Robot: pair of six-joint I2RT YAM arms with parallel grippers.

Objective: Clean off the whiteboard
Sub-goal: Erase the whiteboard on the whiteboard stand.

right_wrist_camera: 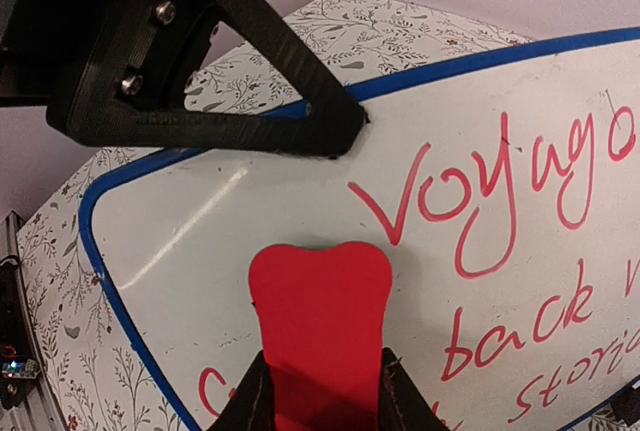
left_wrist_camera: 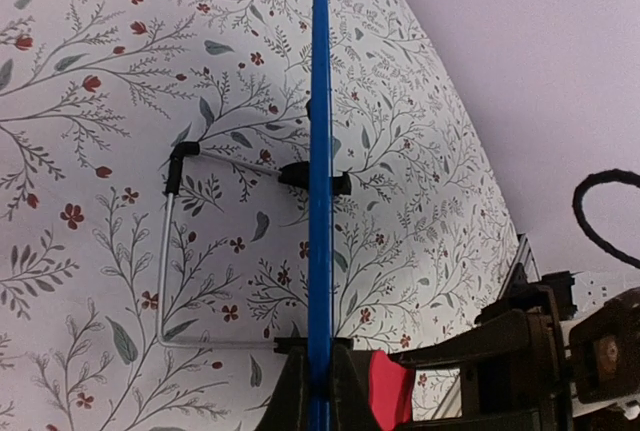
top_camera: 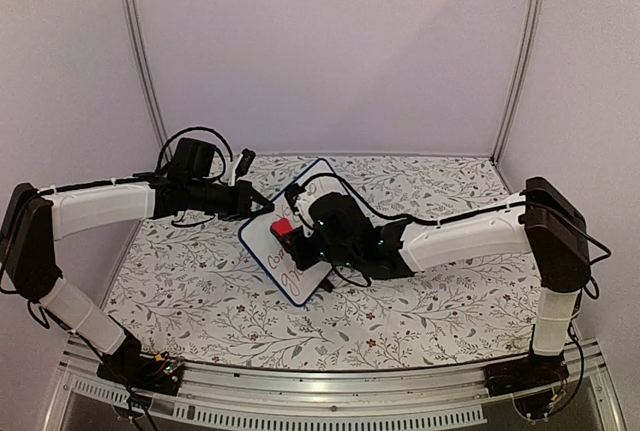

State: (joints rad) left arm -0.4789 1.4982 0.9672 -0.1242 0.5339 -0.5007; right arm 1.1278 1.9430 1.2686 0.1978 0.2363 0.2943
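Note:
The whiteboard (top_camera: 286,269) stands tilted on the floral table, its white face covered in red handwriting (right_wrist_camera: 470,201). My left gripper (top_camera: 262,207) is shut on its upper left edge; in the left wrist view the blue rim (left_wrist_camera: 320,101) runs straight up from between the fingers of that gripper (left_wrist_camera: 320,391). My right gripper (right_wrist_camera: 320,401) is shut on a red eraser (right_wrist_camera: 320,301), whose end presses on the whiteboard (right_wrist_camera: 180,231) just left of the top word. The eraser (top_camera: 282,227) also shows in the top view, and the eraser (left_wrist_camera: 388,391) peeks out beside the rim in the left wrist view.
A bent wire stand (left_wrist_camera: 165,251) and a black clip foot (left_wrist_camera: 315,179) prop the board from behind. The floral tablecloth (top_camera: 420,301) covers the table. Lilac walls and aluminium posts (top_camera: 140,61) close in the back and sides. Black cables (top_camera: 200,141) loop over the left wrist.

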